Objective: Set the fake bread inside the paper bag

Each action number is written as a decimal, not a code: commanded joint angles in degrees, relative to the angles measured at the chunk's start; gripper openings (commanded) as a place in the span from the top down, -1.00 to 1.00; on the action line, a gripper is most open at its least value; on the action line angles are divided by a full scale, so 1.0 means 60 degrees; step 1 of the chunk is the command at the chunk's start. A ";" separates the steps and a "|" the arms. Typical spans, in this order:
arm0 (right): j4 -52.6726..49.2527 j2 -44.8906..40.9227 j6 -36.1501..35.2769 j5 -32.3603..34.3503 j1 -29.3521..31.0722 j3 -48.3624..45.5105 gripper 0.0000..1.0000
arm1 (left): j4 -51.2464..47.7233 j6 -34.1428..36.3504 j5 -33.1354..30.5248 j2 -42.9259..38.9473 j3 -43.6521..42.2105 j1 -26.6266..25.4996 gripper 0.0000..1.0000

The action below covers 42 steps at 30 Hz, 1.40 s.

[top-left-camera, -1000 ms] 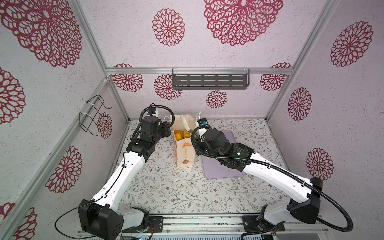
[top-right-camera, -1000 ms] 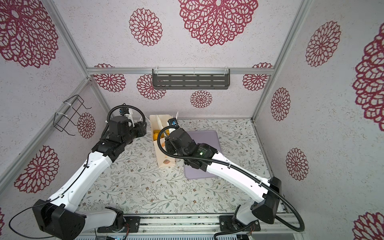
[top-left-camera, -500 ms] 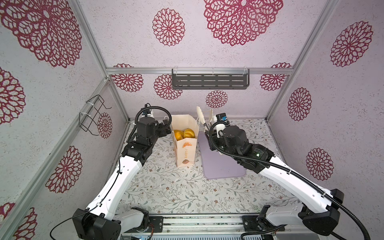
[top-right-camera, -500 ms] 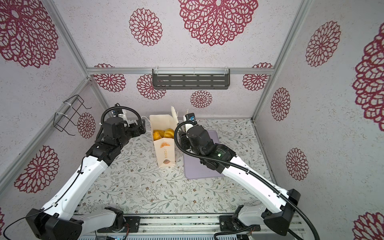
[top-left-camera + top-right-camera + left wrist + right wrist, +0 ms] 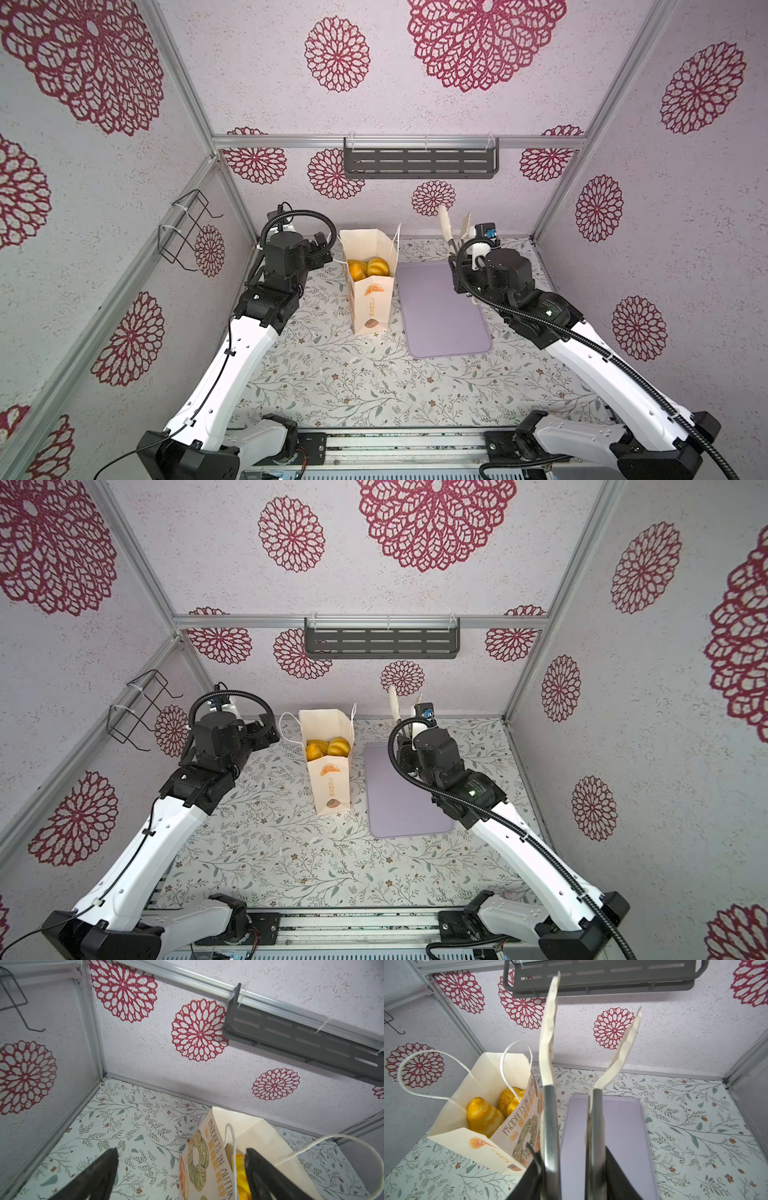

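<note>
The cream paper bag (image 5: 370, 307) (image 5: 331, 783) stands upright and open on the table. Several glossy orange-yellow pieces of fake bread (image 5: 370, 268) (image 5: 328, 747) (image 5: 483, 1115) lie inside it. My left gripper (image 5: 322, 249) (image 5: 266, 731) (image 5: 180, 1152) hangs open just left of the bag's top. Its jaws stand wide, with the bag's side wall (image 5: 209, 1163) and a cord handle showing between them, unheld. My right gripper (image 5: 462, 270) (image 5: 405, 746) (image 5: 571, 1157) is shut on metal tongs (image 5: 445, 226) (image 5: 548, 1043) with cream tips. The tongs are empty and point up over the tray's far end.
A flat lilac tray (image 5: 440, 328) (image 5: 399, 808) (image 5: 618, 1126) lies bare right of the bag. A grey slotted shelf (image 5: 419, 164) hangs on the back wall. A black wire rack (image 5: 187, 232) hangs on the left wall. Walls close three sides.
My right arm swung the tongs away from the bag's mouth, rightward to the tray's far end. My left gripper opened wide and drew back a little to the left.
</note>
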 commanded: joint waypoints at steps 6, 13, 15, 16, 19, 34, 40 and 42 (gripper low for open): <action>0.0097 -0.0152 -0.0884 -0.0071 -0.1453 -0.0495 0.20 | -0.0648 -0.0555 -0.0138 -0.0588 -0.0312 0.0789 -0.94; 0.0237 0.0143 -0.1056 -0.0269 -0.2845 -0.1188 0.17 | -0.0882 -0.0758 -0.0450 -0.0958 -0.1215 0.1154 -0.94; 0.0389 0.0236 -0.1134 -0.0306 -0.3244 -0.1448 0.17 | -0.0993 -0.0816 -0.0737 -0.1044 -0.1394 0.1205 -0.94; 0.0503 0.0272 -0.1199 -0.0307 -0.3465 -0.1641 0.16 | -0.0996 -0.0842 -0.0853 -0.1102 -0.1524 0.1220 -0.94; 0.1104 0.0313 -0.1313 -0.0561 -0.4078 -0.2295 0.15 | -0.0866 -0.0934 -0.1101 -0.1341 -0.2030 0.1258 -0.94; 0.3738 0.1023 -0.2074 -0.0949 -0.5686 -0.4495 0.11 | 0.0441 -0.1290 -0.0851 -0.2019 -0.4127 0.1587 -0.94; 0.4048 0.1544 -0.2370 -0.1346 -0.6215 -0.4736 0.10 | 0.0644 -0.1433 -0.0847 -0.1959 -0.4355 0.1675 -0.94; 0.4165 0.1665 -0.2473 -0.1237 -0.6297 -0.4881 0.09 | 0.0724 -0.1470 -0.0797 -0.1908 -0.4400 0.1718 -0.94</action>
